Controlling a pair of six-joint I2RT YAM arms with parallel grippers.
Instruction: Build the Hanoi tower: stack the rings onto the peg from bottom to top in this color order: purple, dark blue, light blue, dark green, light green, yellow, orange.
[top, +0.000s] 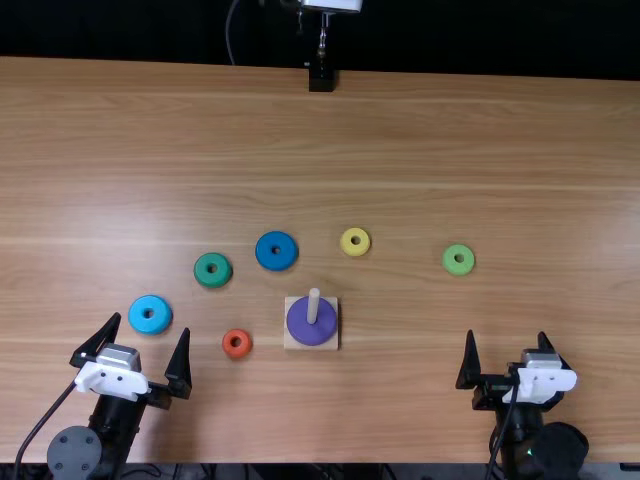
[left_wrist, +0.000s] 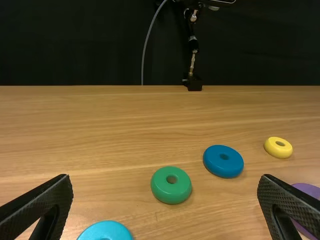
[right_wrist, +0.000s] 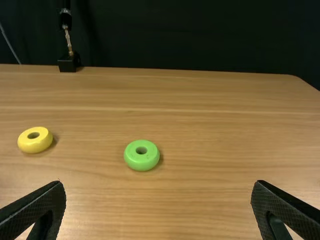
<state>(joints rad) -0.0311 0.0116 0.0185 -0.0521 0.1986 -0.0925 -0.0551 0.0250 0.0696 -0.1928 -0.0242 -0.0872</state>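
In the top view, we note that the purple ring (top: 302, 331) covers the middle of the square base (top: 290, 344) and conceals the lower end of the peg (top: 313, 304). The bottom edge cuts off the left arm (top: 112, 430) and the right arm (top: 540, 445). In the left wrist view, we find the light blue ring (left_wrist: 106, 231) truncated by the bottom edge; the purple ring is truncated by the right edge and partly masked by a black finger (left_wrist: 287, 200).

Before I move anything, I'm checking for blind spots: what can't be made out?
- Foot of the peg: top view, hidden by purple ring.
- Middle of the wooden base: top view, covered by that ring.
- Top of the far stand: all views, cut off by the upper edge.
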